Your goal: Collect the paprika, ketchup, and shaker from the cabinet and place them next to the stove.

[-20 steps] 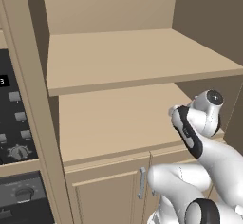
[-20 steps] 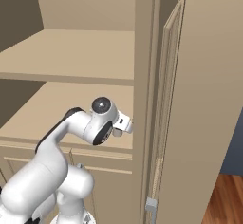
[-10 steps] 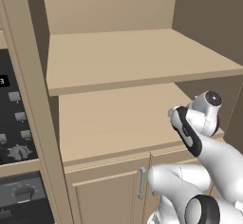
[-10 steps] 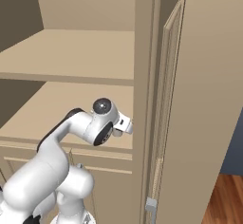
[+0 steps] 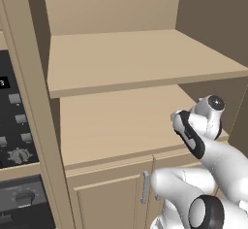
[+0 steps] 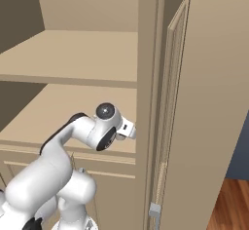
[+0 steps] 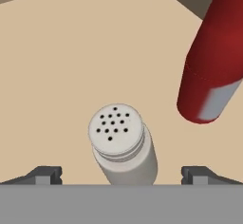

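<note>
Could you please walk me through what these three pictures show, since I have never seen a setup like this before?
This is a rendered kitchen with a white robot arm on a mobile base. Two pictures come from cameras on that base, behind the arm to its left and right; both look at a beige cabinet with open shelves and small doors below, and the arm reaches in over the lower shelf. The third comes from a camera on the hand, looking along the end effector, whose two dark fingertips show at the bottom. Between them stands a small pale shaker with a holed top. A red bottle stands beside it, apart from it. The end effector is open and holds nothing.
</note>
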Available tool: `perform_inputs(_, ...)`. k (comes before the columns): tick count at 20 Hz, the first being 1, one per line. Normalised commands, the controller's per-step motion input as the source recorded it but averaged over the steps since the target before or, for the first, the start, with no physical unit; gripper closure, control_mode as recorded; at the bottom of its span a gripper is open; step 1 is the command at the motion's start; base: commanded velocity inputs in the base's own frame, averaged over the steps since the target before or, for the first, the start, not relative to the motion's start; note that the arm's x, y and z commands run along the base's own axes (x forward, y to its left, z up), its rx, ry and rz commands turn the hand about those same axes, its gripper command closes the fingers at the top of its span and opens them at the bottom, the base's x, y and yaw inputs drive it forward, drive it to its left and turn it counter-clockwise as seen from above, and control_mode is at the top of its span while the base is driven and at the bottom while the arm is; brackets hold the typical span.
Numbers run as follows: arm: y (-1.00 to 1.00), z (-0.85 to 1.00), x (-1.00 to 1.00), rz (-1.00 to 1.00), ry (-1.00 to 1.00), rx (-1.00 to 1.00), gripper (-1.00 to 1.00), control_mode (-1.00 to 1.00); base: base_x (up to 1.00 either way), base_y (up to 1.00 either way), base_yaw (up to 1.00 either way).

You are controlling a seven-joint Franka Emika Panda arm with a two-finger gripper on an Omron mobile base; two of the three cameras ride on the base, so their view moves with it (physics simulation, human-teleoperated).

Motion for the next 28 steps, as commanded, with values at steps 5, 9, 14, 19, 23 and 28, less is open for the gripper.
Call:
perform_inputs(5,0.0,-0.09,0.04,0.0,0.0,0.0,-1.0,-1.0,0.0,0.0,0.0)
perform_inputs(9,0.0,-0.09,0.04,0.0,0.01,0.0,-1.0,-1.0,0.0,0.0,0.0)
perform_inputs(14,0.0,-0.08,0.05,0.0,0.0,0.0,-1.0,-1.0,0.0,0.0,0.0)
perform_inputs(19,0.0,-0.05,0.07,0.0,0.0,0.0,-1.0,-1.0,0.0,0.0,0.0)
perform_inputs(23,0.0,-0.01,0.1,0.0,0.0,0.0,-1.0,-1.0,0.0,0.0,0.0)
perform_inputs(28,0.0,0.0,0.09,0.0,0.0,0.0,1.0,-1.0,0.0,0.0,0.0)
